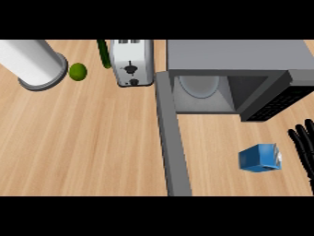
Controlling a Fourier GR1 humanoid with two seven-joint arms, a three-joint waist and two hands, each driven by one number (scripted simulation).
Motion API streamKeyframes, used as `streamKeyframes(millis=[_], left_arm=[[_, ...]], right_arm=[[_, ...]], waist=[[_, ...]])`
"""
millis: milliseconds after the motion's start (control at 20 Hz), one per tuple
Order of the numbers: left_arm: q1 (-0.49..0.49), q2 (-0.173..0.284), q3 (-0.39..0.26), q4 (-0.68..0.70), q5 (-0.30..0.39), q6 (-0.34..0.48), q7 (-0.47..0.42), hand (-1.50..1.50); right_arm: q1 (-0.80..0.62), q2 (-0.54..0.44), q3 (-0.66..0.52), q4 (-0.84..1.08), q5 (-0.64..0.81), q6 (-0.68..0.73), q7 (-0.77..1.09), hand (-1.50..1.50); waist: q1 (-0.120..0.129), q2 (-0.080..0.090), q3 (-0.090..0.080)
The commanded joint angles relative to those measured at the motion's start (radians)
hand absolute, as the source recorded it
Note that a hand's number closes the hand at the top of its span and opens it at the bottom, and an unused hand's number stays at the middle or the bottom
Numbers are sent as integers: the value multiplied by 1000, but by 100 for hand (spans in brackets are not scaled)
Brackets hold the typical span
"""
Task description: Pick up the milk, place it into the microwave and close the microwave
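The milk is a small blue carton with a white side, standing on the wooden counter in front of the microwave. The grey microwave sits at the back right with its cavity open; a round glass plate shows inside. Its door is swung wide open and reaches toward the front edge, left of the milk. My right hand is at the right edge, just right of the milk, fingers straight and spread, not touching it. My left hand does not show.
A silver toaster stands left of the microwave. A lime lies beside a white cylinder at the back left. A dark green item lies just left of the toaster. Bare wood fills the left half.
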Motion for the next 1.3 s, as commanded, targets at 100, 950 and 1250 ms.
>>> streamKeyframes(millis=[100, 950, 1250], left_arm=[[111, -35, 39, -57, 67, -93, -45, -150], [106, -28, 167, -14, 165, -180, -47, -150], [111, -50, 192, 0, 184, -210, -66, -150]], right_arm=[[-24, -20, -111, 189, -41, 38, -125, -150], [-56, -29, -217, 665, 50, 38, -481, -150], [-106, -60, -246, 882, 64, 74, -640, -150]], waist=[[4, -1, 0], [3, 0, 0], [3, 0, 0]])
